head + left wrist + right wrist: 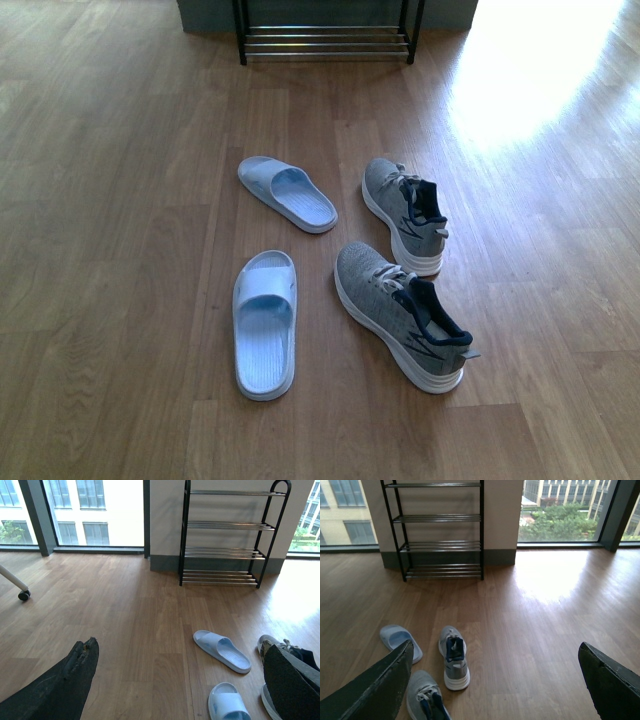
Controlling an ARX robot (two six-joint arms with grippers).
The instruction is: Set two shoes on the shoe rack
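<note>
Step in hand: start of the first pick, nothing placed yet. Count is 4 shoes on the floor [120, 250], 2 pale blue slides and 2 grey sneakers. The far slide [287, 193] lies angled and the near slide [265, 322] lies roughly straight. To their right are the far sneaker [404, 213] and the near sneaker [402, 312], close to each other but apart. There is 1 shoe rack [325, 40] against the far wall, well apart from all the shoes. The wrist views show 4 tiers of rods with no shoes on any of them. There are 2 grippers. The left gripper [180, 647] has its jaws spread wide and holds nothing, and so does the right gripper [496, 647]; both are up off the floor. My read is that the left arm goes for a slide and the right for a sneaker, since those sit on their sides. The next move calls for dropping over a shoe and closing on the slide's strap or the sneaker's collar. After that it's a long carry to a rack tier, probably beyond arm reach from here. The task says two shoes; which two, I can't tell.
</note>
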